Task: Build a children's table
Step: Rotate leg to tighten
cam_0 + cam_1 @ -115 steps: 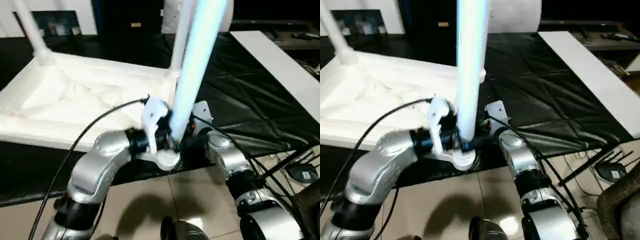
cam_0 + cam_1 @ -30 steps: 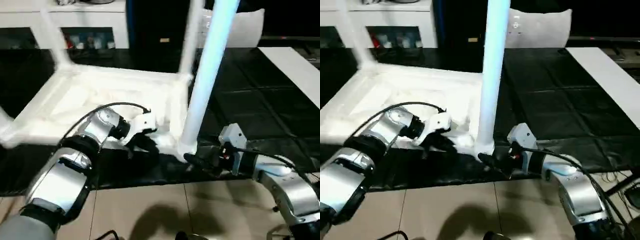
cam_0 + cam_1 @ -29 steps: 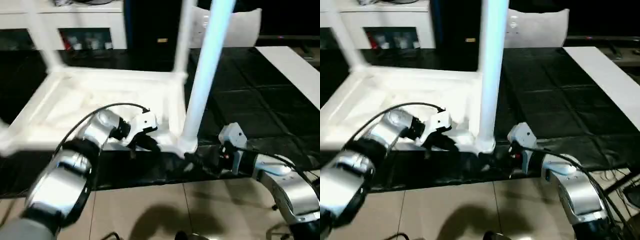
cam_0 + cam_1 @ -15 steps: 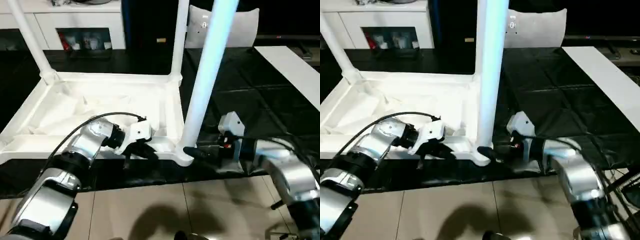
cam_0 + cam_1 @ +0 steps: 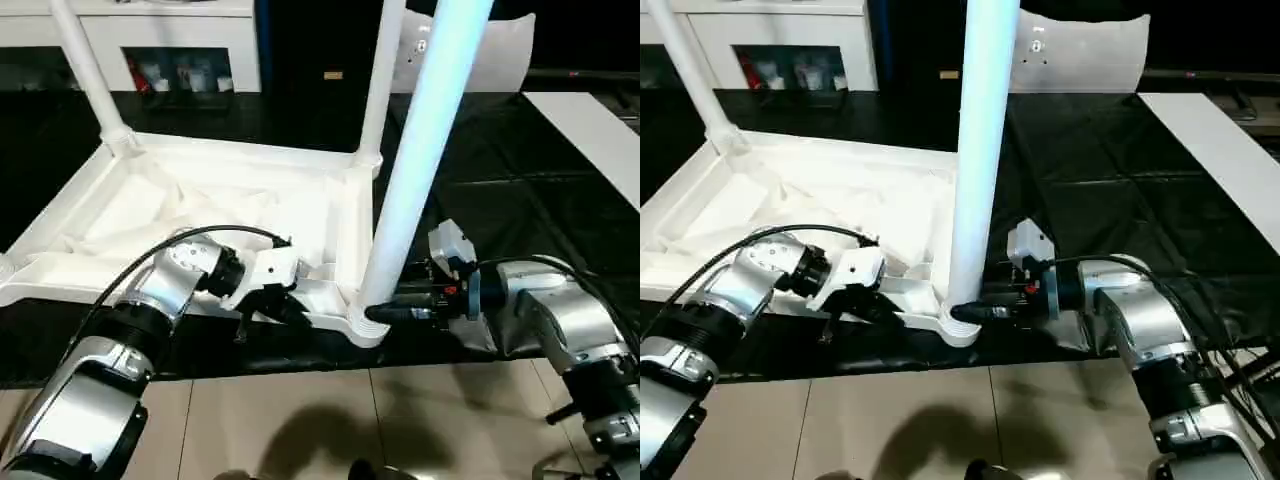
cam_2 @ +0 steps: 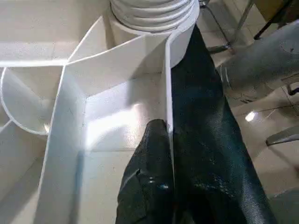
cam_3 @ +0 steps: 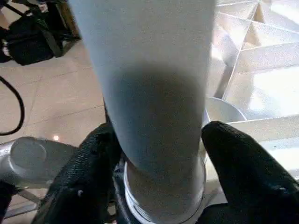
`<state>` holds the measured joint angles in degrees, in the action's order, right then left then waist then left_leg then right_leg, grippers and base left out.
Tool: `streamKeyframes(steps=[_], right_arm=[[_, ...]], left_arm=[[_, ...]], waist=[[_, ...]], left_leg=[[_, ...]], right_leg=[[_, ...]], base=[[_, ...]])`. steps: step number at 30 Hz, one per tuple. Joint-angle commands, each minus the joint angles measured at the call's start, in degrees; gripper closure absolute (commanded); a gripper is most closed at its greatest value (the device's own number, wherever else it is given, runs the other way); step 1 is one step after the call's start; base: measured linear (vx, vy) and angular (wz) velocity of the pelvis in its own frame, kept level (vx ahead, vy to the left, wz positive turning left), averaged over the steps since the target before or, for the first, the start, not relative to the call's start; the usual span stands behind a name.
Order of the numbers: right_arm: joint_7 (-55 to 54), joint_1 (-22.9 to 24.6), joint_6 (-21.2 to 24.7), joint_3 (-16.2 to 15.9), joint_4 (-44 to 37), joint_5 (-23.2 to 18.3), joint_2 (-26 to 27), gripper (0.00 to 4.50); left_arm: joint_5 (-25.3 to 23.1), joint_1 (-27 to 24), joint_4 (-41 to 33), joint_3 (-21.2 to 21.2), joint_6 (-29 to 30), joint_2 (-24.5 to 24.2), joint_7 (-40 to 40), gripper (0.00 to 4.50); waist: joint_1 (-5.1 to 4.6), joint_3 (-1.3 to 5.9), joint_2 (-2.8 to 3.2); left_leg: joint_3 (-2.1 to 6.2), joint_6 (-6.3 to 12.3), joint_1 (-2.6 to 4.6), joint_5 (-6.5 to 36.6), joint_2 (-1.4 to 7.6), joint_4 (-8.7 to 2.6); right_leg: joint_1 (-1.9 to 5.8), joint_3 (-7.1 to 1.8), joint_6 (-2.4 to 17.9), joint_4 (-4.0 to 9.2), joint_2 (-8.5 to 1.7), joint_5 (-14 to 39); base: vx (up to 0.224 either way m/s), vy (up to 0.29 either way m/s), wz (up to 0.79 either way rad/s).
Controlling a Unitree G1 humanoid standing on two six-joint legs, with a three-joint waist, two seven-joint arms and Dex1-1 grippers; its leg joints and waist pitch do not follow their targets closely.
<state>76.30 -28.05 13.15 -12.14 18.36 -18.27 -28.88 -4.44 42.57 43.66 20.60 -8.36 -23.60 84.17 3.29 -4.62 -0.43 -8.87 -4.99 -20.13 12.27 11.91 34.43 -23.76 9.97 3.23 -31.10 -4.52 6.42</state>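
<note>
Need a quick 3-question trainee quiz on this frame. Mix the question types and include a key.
1. True or false: the tabletop lies with its ribbed underside facing up.
2. Multiple choice: the left gripper is shut on
A) a loose leg lying flat
B) the tabletop's near rim
C) a black cable
3. Fill in: the right gripper has one finger on either side of the base of the near upright ___.

Key
1. True
2. B
3. leg
</note>
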Motion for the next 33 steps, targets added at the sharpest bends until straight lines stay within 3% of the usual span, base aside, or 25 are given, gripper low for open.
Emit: streamKeyframes(steps=[1, 7, 14, 19, 22, 25, 28, 29, 30, 32, 33], right_arm=[[1.6, -1.4, -0.7, -1.2, 0.4, 0.2, 0.2, 1.74], [4.0, -2.7, -0.5, -1.7, 2.1, 0.2, 0.8, 2.28], [6.9, -1.1, 4.6, -3.2, -1.0, -1.6, -0.3, 2.48], [3.6, 1.5, 9.3, -2.6, -5.6, -3.3, 0.6, 2.5], [-5.1, 3.3, 11.7, -2.6, -8.7, -0.8, 3.4, 2.5], [-15.7, 3.8, 16.3, -0.5, -10.6, -0.1, 8.9, 2.5], [-25.5, 3.7, 20.1, 1.8, -11.8, 0.1, 15.3, 2.5], [-29.9, 3.4, 20.6, 2.8, -11.3, 0.8, 18.2, 2.5], [-33.9, 3.1, 21.0, 3.5, -10.7, 1.4, 20.5, 2.5], [-37.9, 2.8, 20.9, 4.2, -9.6, 2.2, 23.0, 2.5], [-45.9, 1.8, 20.1, 5.5, -7.1, 4.2, 27.1, 2.5]], left_arm=[[0.3, 0.9, -1.9, 1.3, -0.9, 0.4, 2.4, 4.5], [0.4, 1.0, -1.7, 1.0, -0.6, 0.4, 2.6, 4.5], [1.7, 0.6, -2.3, -0.2, 2.0, 0.8, 2.0, 4.5], [2.4, 0.2, -3.9, -1.4, 6.6, 1.8, -0.9, 4.5], [2.5, 0.4, -5.0, -2.5, 11.9, 3.2, -5.0, 4.5], [2.5, 0.9, -6.7, -3.7, 17.1, 4.9, -9.2, 4.5], [2.3, 1.9, -7.5, -5.1, 21.0, 7.0, -14.2, 4.5], [2.3, 2.5, -7.0, -5.7, 21.6, 8.2, -16.5, 4.5], [2.2, 3.1, -6.3, -6.3, 22.1, 9.2, -18.9, 4.5], [1.8, 3.9, -5.0, -6.9, 22.1, 10.3, -22.0, 4.5], [1.3, 5.2, -3.0, -7.6, 22.3, 12.1, -26.8, 4.5]], waist=[[-0.11, 4.29, -0.5], [-0.05, 4.17, -0.34], [0.11, 4.1, -0.17], [0.28, 3.8, -0.16], [0.1, 3.62, -0.18], [-0.77, 3.49, -0.21], [-2.48, 3.37, -0.21], [-3.09, 3.37, -0.28], [-3.72, 3.32, -0.23], [-4.49, 3.37, -0.27], [-4.78, 3.36, -0.22]], left_leg=[[-0.36, 8.16, -0.3, 3.0, 1.5, -3.55], [-0.27, 7.52, -0.1, 3.8, 1.71, -3.65], [-0.26, 7.75, -0.11, 3.6, 1.71, -3.67], [-0.33, 6.91, 0.07, 4.7, 1.65, -3.81], [-0.22, 5.72, 0.09, 5.2, 1.59, -3.96], [-0.13, 4.32, 0.08, 6.5, 1.01, -3.98], [0.08, 3.23, -0.43, 7.4, 0.5, -3.79], [0.02, 3.21, -0.14, 7.8, 0.36, -3.68], [0.14, 3.28, -0.42, 8.3, 0.25, -3.57], [0.04, 3.71, -0.34, 8.5, -0.03, -3.43], [0.04, 4.05, -0.43, 8.3, -0.09, -3.42]], right_leg=[[4.49, -3.73, 5.3, 3.0, -4.17, 21.2], [4.32, -3.72, 5.3, 3.12, -4.17, 21.9], [4.4, -3.79, 5.6, 3.03, -4.1, 20.7], [4.29, -3.73, 5.0, 3.51, -4.09, 22.9], [4.27, -3.7, 3.9, 3.77, -4.13, 24.6], [4.33, -3.28, 2.4, 4.39, -4.05, 27.9], [4.53, -2.58, 0.7, 5.01, -3.84, 30.4], [4.24, -2.52, 0.2, 5.39, -3.8, 31.0], [4.38, -2.25, -0.1, 5.5, -3.77, 31.7], [4.12, -2.08, -0.8, 5.88, -3.63, 32.3], [4.15, -2.07, -1.0, 5.9, -3.59, 32.2]], base=[[0.0, 0.0, 0.0], [0.0, 0.0, 0.0], [0.0, 0.0, 0.0], [0.0, 0.0, 0.0], [0.0, 0.0, 0.0], [0.0, 0.0, 0.0], [0.0, 0.0, 0.0], [0.0, 0.0, 0.0], [0.0, 0.0, 0.0], [0.0, 0.0, 0.0], [0.0, 0.0, 0.0]])
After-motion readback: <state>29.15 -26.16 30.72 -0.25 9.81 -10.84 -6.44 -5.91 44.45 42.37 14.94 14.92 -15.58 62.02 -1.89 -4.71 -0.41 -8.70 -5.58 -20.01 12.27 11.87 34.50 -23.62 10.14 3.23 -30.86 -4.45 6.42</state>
